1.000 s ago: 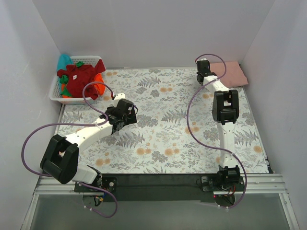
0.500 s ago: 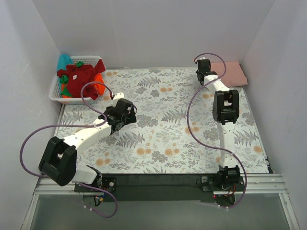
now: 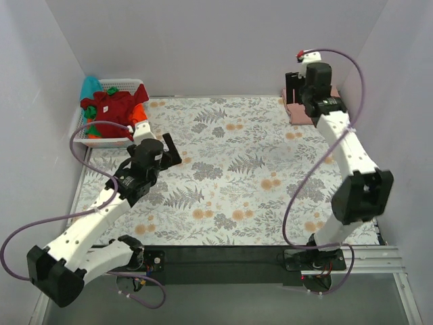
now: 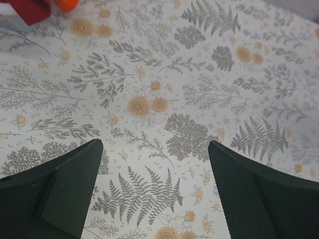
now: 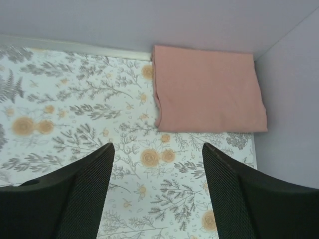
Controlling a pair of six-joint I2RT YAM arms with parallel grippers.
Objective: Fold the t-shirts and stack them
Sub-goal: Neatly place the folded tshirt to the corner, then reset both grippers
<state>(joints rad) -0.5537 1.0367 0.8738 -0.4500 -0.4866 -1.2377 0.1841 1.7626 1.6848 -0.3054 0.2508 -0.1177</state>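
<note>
A folded dusty-pink t-shirt [image 5: 207, 89] lies flat in the far right corner of the table; in the top view only its edge [image 3: 298, 113] shows beneath my right gripper [image 3: 293, 91]. That right gripper [image 5: 158, 147] hangs open above the cloth just in front of the pink shirt, with nothing between its fingers. A dark red t-shirt [image 3: 111, 108] is heaped over an orange one [image 3: 140, 112] and a teal one [image 3: 89, 87] in the basket. My left gripper [image 3: 173, 150] is open and empty over the cloth to the right of the basket; its wrist view [image 4: 154, 145] catches the red shirt's corner [image 4: 25, 7].
The white slatted basket [image 3: 101, 141] stands at the back left corner. A floral table cloth [image 3: 230, 176] covers the table. Grey walls close in the left, back and right sides. Purple cables loop off both arms.
My right gripper has opened, let go of the pink shirt and lifted up off it. My left arm has swung and drawn back left, its jaws a little wider.
</note>
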